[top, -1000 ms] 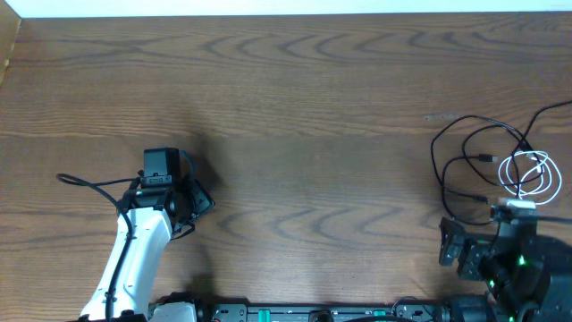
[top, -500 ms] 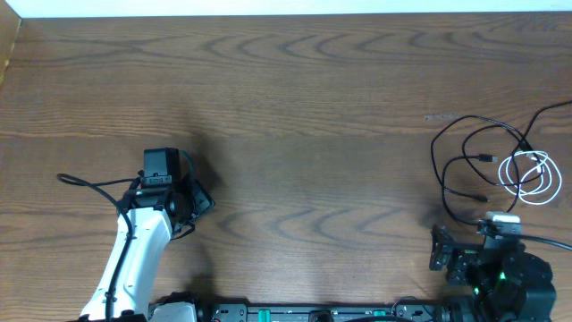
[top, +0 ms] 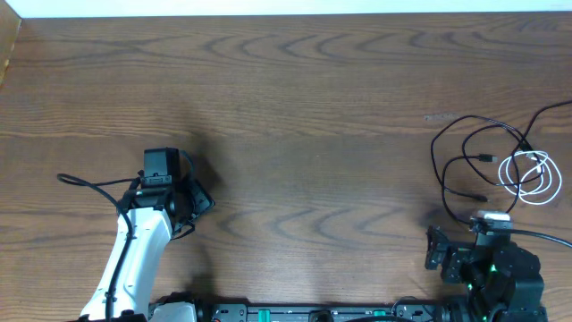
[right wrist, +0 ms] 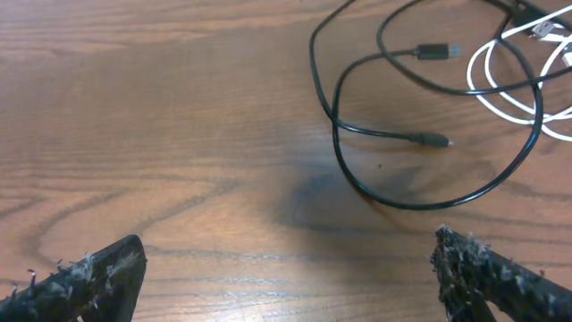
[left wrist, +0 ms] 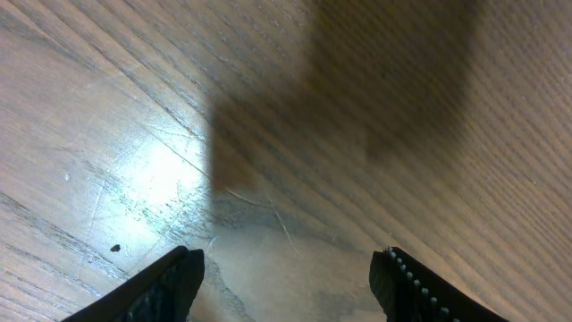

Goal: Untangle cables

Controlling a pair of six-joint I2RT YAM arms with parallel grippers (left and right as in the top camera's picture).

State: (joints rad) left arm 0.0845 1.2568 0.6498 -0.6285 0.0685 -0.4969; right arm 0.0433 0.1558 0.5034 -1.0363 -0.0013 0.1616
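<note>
Right tool [top: 436, 253] back; one white cable [top: 536, 161]

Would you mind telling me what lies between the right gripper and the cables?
Nothing but bare table; the right wrist view shows plain wood from the right gripper up to the cables.

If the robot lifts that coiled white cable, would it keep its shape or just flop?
Probably flop: the white cable is thin and lies in loose loops. It looks light. It overlaps the black cables, so lifting it may drag them along.
</note>
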